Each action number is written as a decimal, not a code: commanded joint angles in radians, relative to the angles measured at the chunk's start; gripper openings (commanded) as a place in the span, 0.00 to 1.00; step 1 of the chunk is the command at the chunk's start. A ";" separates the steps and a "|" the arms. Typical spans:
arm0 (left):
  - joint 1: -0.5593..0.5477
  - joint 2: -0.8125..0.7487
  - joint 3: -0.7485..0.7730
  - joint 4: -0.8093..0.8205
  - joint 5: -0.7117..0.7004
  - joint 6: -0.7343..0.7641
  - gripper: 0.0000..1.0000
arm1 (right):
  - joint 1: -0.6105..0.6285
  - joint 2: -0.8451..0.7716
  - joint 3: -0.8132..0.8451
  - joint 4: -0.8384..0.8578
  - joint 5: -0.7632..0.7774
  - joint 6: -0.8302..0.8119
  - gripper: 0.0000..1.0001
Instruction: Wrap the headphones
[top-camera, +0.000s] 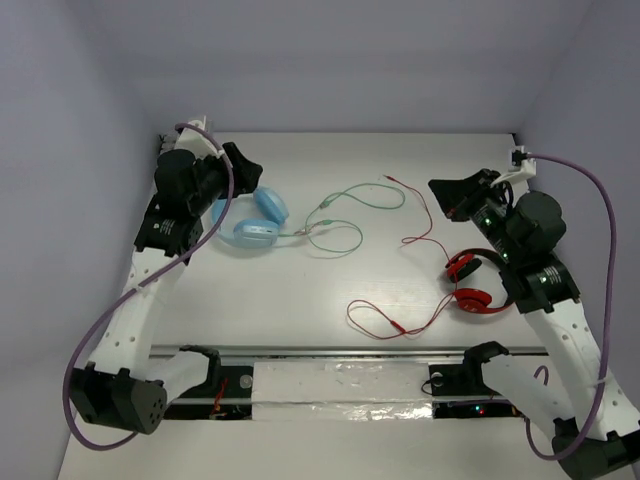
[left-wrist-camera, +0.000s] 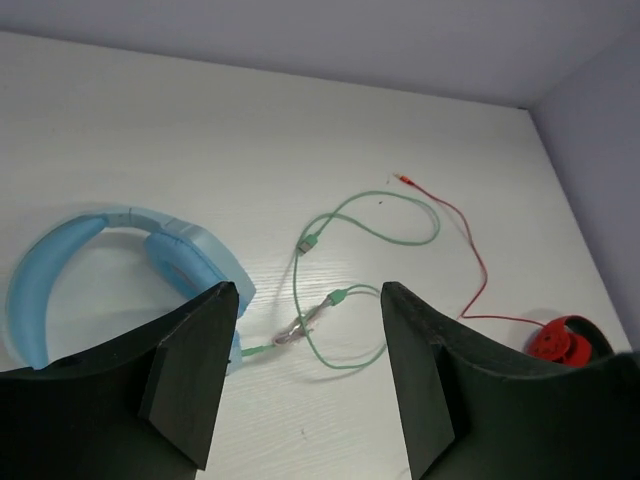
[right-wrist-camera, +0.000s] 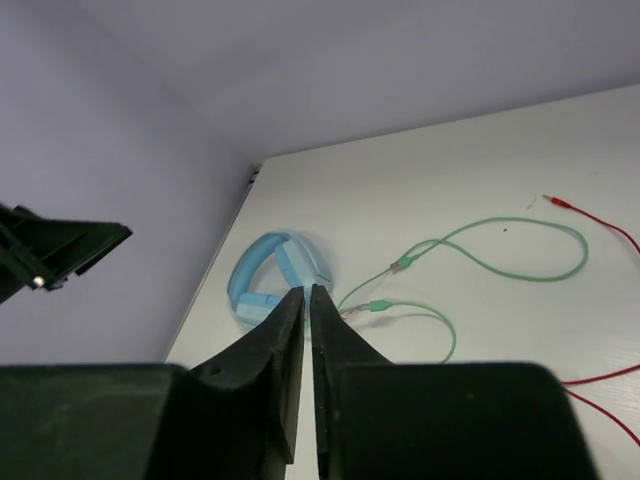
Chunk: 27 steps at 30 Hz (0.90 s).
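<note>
The light blue headphones (top-camera: 255, 220) lie flat on the table at the back left. Their mint-green cable (top-camera: 340, 215) runs right in loose loops. My left gripper (top-camera: 248, 168) hovers open and empty high above the headphones. In the left wrist view its open jaws (left-wrist-camera: 308, 290) frame the cable (left-wrist-camera: 370, 215), with the headphones (left-wrist-camera: 110, 260) to the left. My right gripper (top-camera: 452, 195) is shut and empty at the right, raised off the table. In the right wrist view it (right-wrist-camera: 307, 292) points toward the headphones (right-wrist-camera: 275, 275) and the cable (right-wrist-camera: 500, 240).
Smaller red headphones (top-camera: 475, 285) lie at the right under my right arm, and show in the left wrist view (left-wrist-camera: 560, 340). Their thin red cable (top-camera: 420, 225) trails across the middle right and front. Walls close in the back and both sides.
</note>
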 joint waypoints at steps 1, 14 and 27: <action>-0.002 0.046 0.068 -0.050 -0.051 0.034 0.56 | 0.023 0.008 -0.022 0.097 -0.045 0.013 0.10; 0.142 0.369 0.195 -0.179 -0.391 0.133 0.00 | 0.094 0.129 -0.189 0.329 -0.076 0.050 0.00; 0.253 0.618 0.145 -0.062 -0.283 0.260 0.26 | 0.103 0.115 -0.232 0.369 -0.081 0.068 0.27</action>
